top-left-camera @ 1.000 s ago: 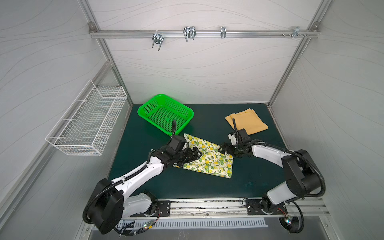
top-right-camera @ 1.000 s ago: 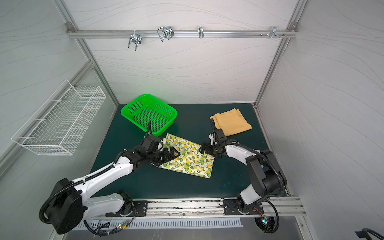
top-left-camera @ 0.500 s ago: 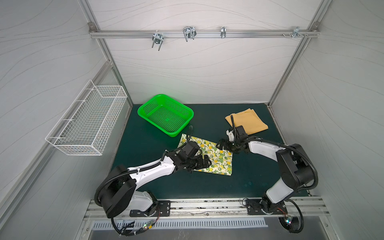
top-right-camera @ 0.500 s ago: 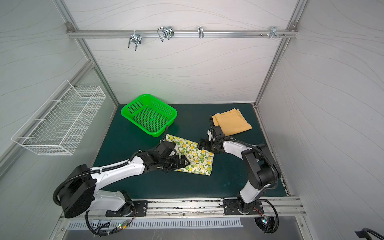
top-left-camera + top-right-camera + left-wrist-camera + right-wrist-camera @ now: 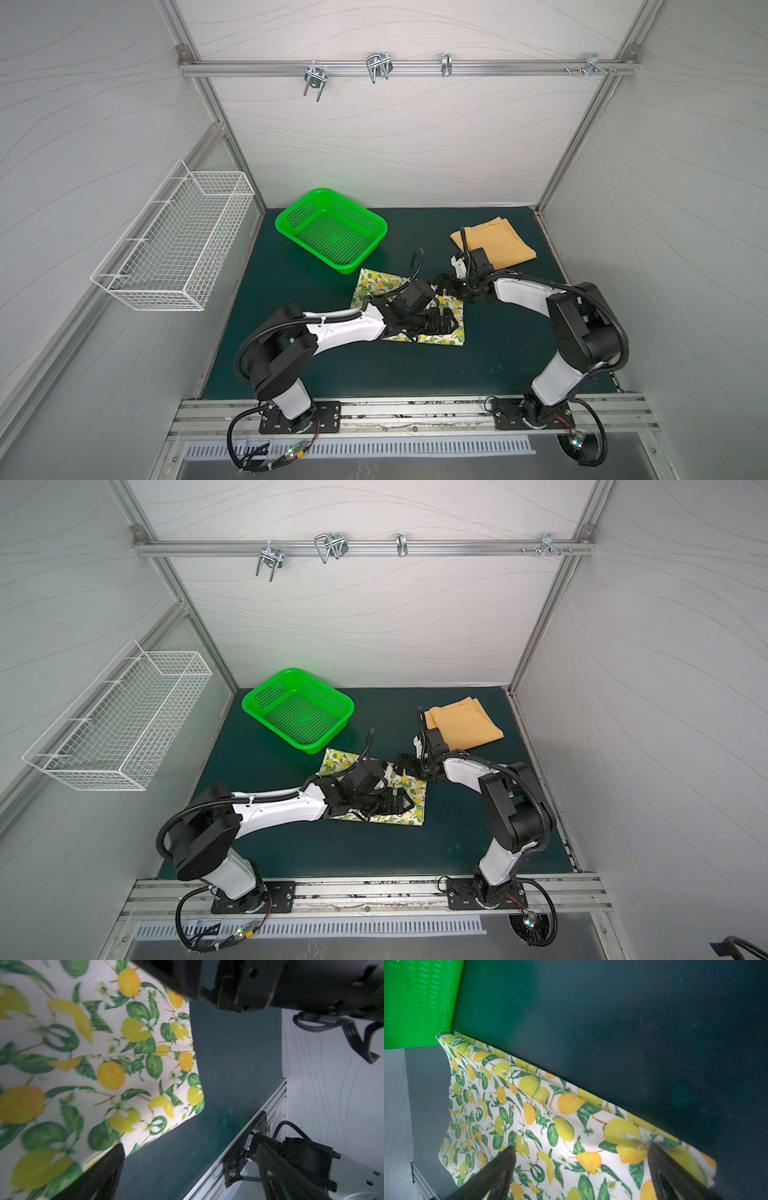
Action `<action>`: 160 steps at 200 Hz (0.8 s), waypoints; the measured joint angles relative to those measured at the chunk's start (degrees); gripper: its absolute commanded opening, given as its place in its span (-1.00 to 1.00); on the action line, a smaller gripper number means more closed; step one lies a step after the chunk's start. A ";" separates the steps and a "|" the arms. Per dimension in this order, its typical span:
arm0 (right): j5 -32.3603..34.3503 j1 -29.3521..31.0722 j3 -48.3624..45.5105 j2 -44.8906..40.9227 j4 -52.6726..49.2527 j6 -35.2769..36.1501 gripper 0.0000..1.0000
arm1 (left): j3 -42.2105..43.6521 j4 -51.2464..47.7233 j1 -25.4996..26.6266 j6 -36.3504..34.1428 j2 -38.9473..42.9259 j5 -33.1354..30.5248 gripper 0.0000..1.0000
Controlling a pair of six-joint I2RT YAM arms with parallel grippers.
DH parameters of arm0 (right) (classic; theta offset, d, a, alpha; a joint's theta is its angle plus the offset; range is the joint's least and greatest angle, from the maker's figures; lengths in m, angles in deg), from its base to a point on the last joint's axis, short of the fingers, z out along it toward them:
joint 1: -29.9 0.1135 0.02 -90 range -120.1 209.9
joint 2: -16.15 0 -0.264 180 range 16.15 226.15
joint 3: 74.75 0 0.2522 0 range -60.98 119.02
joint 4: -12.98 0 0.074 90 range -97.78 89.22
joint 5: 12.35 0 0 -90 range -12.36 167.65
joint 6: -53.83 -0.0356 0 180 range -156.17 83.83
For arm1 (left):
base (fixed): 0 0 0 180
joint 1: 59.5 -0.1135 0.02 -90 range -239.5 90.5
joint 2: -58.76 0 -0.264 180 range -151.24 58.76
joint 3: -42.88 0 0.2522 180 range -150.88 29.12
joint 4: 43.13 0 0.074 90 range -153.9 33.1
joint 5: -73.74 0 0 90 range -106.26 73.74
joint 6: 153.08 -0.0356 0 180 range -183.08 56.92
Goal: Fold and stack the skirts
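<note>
Desk: dark green matted desk
Far left: bright green perforated plastic basket
Centre: cream lemon-print cloth skirt, lying flat, corner just beside basket
Far right: mustard-orange cloth skirt, folded

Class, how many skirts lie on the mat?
2. The lemon-print skirt lies mid-mat, in front of the green basket; the mustard-orange skirt sits folded near the back right corner.
</note>
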 measured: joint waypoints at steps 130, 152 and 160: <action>0.31 -0.52 0.00 0.02 -0.20 0.35 0.99 | -0.42 12.46 2.34 2.12 -8.57 0.46 0.98; 0.33 -0.55 0.00 0.04 -0.15 0.46 0.99 | 1.27 12.79 2.64 1.99 -7.61 0.13 0.98; 0.20 -0.55 0.00 0.04 -0.15 0.44 0.99 | 2.19 12.00 2.69 2.10 -7.02 -0.31 0.98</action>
